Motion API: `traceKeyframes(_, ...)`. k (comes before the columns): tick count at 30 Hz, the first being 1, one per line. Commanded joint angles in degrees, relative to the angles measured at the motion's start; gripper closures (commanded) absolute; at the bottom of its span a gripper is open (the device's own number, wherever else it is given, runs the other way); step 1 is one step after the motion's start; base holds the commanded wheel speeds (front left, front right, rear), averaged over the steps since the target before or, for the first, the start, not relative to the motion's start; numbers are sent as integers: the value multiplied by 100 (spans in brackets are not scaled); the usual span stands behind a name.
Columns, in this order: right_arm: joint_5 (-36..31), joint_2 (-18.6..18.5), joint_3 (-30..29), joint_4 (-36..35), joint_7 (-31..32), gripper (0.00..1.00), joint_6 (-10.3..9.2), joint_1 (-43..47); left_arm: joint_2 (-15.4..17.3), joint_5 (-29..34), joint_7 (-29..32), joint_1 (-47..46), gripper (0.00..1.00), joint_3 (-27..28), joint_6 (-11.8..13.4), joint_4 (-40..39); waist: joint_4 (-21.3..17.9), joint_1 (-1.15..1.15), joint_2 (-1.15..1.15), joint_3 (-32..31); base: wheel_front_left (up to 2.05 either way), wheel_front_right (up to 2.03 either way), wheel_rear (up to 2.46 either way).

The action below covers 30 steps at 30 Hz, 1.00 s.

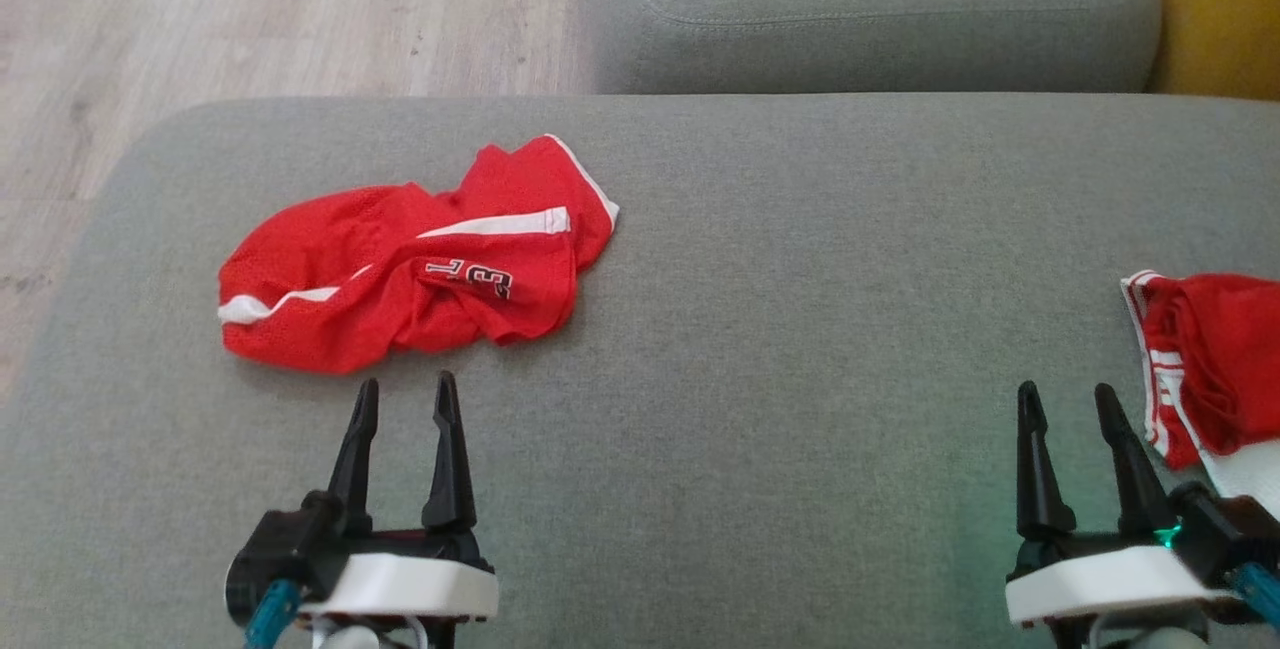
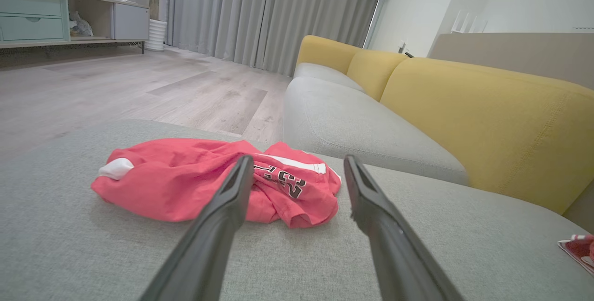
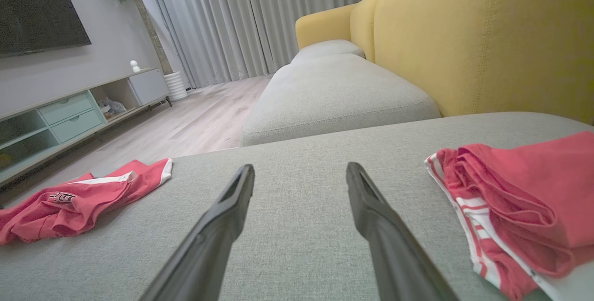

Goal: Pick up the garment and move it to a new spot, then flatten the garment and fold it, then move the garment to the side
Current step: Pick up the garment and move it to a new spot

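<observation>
The red garment (image 1: 410,264) lies crumpled on the grey sofa cushion (image 1: 800,349), with white stripes and a dark number showing, just beyond the left claw (image 1: 406,381). The left claw and the right claw (image 1: 1066,389) both stand wide open, holding nothing. A second red garment (image 1: 1215,369) lies just beside the right claw.

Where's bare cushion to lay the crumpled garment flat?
Widest bare stretch: the grey seat cushion between the crumpled red garment and the striped red garment, ahead of the right claw. Crowded at the left end and right edge.
</observation>
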Motion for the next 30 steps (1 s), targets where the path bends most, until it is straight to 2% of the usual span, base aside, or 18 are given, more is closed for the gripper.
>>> traceKeyframes(1,33,-37,167,-156,-67,0,-4,-192,-3,18,-55,-195,0,150,-20,-172,22,0,0,-7,0,0,0)
traceKeyframes(11,7,-37,613,-165,-77,0,-4,-178,-3,95,-55,-156,0,299,-10,-183,371,0,0,-63,0,0,0)
traceKeyframes(26,46,-37,969,-211,-79,0,-4,-121,-3,106,-55,-163,0,297,-28,-205,1472,0,0,-5,0,0,0)
traceKeyframes(30,49,-37,1027,-144,-79,0,-4,-101,-3,122,-55,-198,0,288,-56,-173,1638,0,0,13,0,0,0)
